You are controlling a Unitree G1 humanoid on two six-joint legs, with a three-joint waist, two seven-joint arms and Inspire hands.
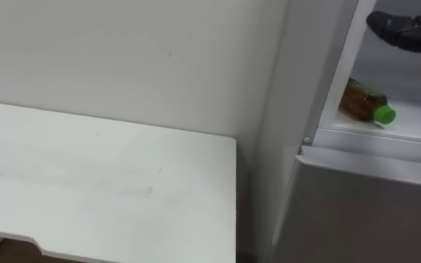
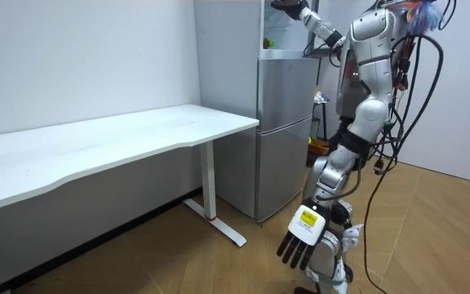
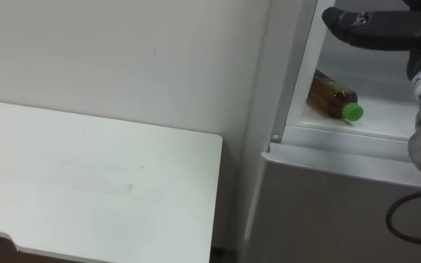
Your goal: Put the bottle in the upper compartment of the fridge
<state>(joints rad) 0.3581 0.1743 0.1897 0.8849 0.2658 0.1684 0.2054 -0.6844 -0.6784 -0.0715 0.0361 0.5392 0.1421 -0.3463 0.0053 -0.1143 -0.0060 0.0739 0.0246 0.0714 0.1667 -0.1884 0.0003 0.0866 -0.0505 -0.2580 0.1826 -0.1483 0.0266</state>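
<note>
The bottle [image 3: 331,95] lies on its side on the white floor [image 3: 389,117] of the upper fridge compartment, close to the compartment's left wall, with its green cap [image 3: 352,111] pointing out towards the front edge. The right hand [image 3: 368,25] hangs above it, clear of it, dark fingers stretched loosely and holding nothing. In the right eye view the forearm comes in from the right edge, while the left eye view catches just the fingertips at the top corner. Left of the fridge [image 2: 284,131] stands a white table [image 1: 86,183] against the wall.

The room view gives what the eye views leave out. The robot stands upright just beside the fridge, on the room view's right, its right arm raised into the top compartment. Its left hand [image 2: 304,237] hangs low by its leg, fingers straight and empty. The lower fridge door is closed.
</note>
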